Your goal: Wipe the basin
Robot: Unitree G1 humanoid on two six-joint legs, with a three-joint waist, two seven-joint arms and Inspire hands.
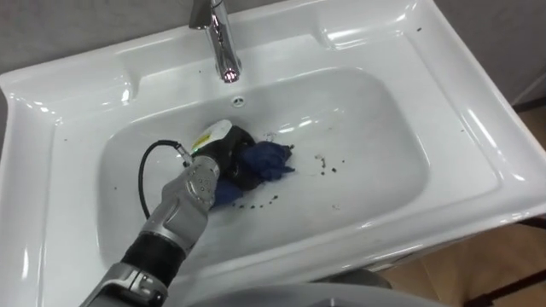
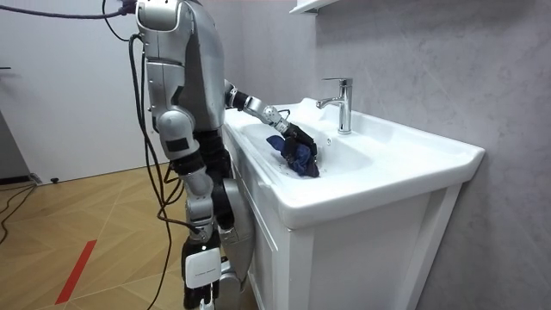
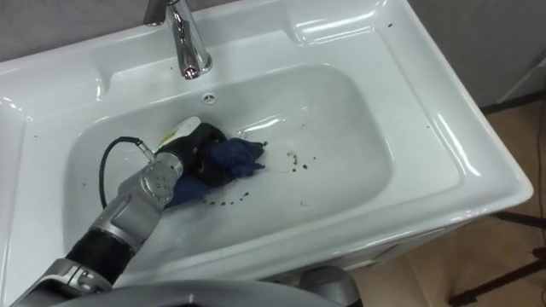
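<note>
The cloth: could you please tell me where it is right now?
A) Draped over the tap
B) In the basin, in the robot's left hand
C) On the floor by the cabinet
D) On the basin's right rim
B: the blue cloth lies bunched on the bottom of the basin, with the left hand closed on it, below the tap.

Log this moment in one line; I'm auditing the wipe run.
phase: wiping | left hand: fingers shut on blue cloth, in basin | right hand: hanging at side | dark specks: right of cloth
</note>
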